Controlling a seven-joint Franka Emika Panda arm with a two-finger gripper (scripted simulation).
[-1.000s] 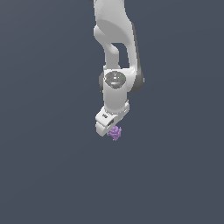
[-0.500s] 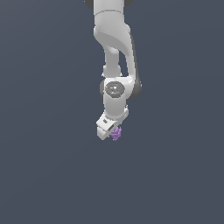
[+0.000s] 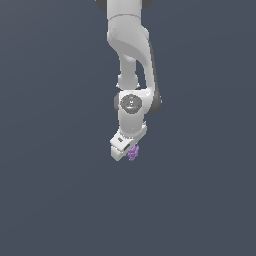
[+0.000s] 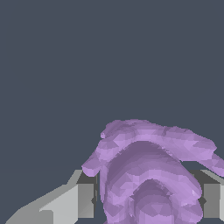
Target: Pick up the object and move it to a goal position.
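The object [image 3: 132, 153] is a tiny light-purple knobbly lump between the open fingers of my white gripper [image 3: 128, 152], near the middle of the exterior view. In the wrist view the object [image 4: 151, 170] looms large and fills the space between the two grey fingers [image 4: 83, 199], which stand on both sides of it. My gripper [image 4: 148, 201] is open around it. The arm hangs down from above, with the hand tilted toward the exterior view's left. No goal marker shows in either view.
Plain dark grey-blue background surrounds the arm [image 3: 131, 60] on all sides in both views. No other objects, containers or edges show.
The arm has come down to the object, which has barely moved. There is no grip on the object yet.
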